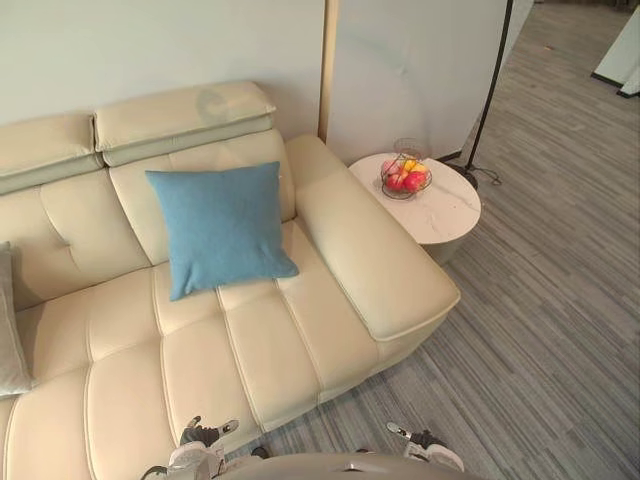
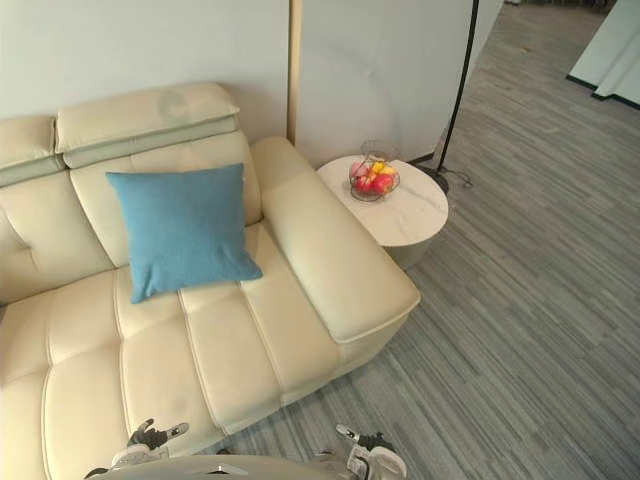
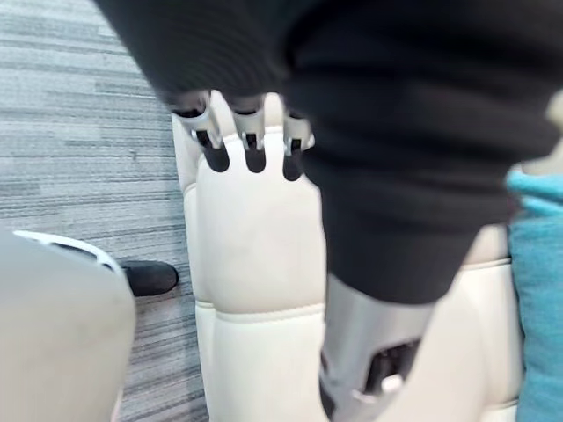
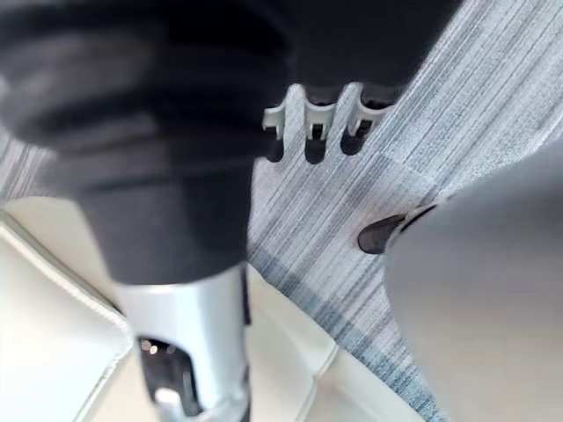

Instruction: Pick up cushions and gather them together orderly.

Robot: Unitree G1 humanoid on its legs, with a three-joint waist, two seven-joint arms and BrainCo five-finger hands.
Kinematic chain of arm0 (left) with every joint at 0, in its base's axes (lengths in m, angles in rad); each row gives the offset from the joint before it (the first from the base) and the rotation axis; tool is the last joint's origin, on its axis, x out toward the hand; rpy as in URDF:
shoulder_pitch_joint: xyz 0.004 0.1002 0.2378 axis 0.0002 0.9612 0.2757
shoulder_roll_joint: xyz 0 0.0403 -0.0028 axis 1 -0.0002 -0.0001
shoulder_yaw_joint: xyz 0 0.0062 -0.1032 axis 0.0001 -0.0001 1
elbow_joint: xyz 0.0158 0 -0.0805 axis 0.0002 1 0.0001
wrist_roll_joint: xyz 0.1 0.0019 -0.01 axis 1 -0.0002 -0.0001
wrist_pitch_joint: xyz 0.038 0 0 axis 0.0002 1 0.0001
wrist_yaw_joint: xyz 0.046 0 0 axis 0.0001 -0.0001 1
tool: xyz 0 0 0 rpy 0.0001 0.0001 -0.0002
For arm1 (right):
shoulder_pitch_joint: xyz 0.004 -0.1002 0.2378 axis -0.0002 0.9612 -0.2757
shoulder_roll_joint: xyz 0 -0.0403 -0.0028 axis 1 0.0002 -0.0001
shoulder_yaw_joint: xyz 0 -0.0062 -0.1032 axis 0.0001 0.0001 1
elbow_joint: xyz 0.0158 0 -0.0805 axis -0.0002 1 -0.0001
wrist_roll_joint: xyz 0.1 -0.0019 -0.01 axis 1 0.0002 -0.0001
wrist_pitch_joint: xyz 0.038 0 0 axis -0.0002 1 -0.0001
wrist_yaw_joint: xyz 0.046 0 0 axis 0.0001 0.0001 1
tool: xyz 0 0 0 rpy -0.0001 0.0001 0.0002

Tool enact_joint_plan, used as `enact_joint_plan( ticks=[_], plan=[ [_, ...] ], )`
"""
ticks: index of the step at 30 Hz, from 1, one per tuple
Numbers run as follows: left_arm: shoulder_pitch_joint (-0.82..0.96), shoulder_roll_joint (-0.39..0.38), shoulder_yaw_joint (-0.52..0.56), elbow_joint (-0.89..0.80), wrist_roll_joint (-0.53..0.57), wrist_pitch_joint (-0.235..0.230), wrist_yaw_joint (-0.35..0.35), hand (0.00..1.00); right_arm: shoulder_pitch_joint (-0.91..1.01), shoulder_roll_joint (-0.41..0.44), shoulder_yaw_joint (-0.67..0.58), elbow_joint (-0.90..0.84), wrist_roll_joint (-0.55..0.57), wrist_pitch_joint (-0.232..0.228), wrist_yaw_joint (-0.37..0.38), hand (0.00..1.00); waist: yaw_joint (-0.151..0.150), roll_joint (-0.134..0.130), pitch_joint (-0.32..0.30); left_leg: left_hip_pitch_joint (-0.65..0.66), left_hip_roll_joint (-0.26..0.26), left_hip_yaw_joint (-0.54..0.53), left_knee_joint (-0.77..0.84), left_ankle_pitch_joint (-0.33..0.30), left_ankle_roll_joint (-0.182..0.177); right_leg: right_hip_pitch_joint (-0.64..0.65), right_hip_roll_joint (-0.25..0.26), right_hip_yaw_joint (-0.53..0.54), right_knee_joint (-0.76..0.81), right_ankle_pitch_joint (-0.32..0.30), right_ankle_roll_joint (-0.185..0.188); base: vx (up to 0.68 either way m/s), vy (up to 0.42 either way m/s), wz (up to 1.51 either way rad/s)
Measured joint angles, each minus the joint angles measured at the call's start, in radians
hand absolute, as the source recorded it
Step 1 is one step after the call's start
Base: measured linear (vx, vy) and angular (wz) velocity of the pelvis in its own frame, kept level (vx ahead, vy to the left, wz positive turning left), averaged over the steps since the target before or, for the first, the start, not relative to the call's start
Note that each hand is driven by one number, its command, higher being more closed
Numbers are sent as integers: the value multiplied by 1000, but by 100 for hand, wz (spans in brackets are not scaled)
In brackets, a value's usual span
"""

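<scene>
A blue cushion (image 1: 222, 228) leans against the backrest of a cream sofa (image 1: 270, 360), well apart from a grey cushion (image 1: 10, 330) at the seat's left end — the robot's left hand (image 3: 253, 141) and right hand (image 4: 315, 132) hang low by the sofa's front, fingers (image 3: 214, 145) relaxed, holding nothing.

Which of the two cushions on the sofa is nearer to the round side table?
The blue cushion, leaning on the backrest; the grey cushion sits far to its left.

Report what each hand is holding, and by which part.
Nothing is held: left hand and right hand hang empty; the blue cushion rests on the sofa.
</scene>
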Motion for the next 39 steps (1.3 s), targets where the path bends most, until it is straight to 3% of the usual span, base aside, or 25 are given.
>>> enact_joint_plan(
  ticks=[1,19,28,34,37,38,39],
  plan=[
    [-10,19,-20,22,0,0,0,0,-16,-7,14,9,-38,16,0,0,0,-13,-7,-6,-3,-30,-5,-10,-5,19,5,2,-34,11,8,-50,3,1],
    [-12,19,-21,22,0,0,-1,0,-15,-8,13,9,-35,16,0,0,0,-10,-3,-19,-4,-34,-5,-10,-5,12,5,-4,-43,11,9,0,0,0],
    [-29,19,-22,40,-4,-2,-23,0,-7,-7,-10,12,22,19,-1,0,-4,-7,12,-16,3,-9,2,-14,-12,20,7,-11,-62,23,14,10,-10,-3],
    [-31,19,-17,39,-24,-3,-32,0,-12,-2,-7,4,66,18,-3,0,-4,-3,31,27,52,148,58,-75,-44,-1,57,163,-91,68,-4,-50,-32,-86],
    [-36,15,-9,39,-40,-6,-41,0,-18,-18,5,1,79,16,-13,0,-6,-8,41,-11,57,46,172,-107,-32,-40,63,274,-101,72,-10,-5,-70,-105],
    [-36,11,-9,40,-42,-6,-41,0,-25,-33,11,1,79,16,-13,0,-11,-1,44,-12,57,15,175,-121,-27,-60,69,305,-101,78,-10,8,-39,-122],
    [-40,6,-16,40,-42,-6,-42,0,-27,-44,10,0,79,16,-13,0,-20,24,45,-8,62,24,174,-148,-28,-79,79,342,-105,93,-5,0,-12,-93]
  ],
)
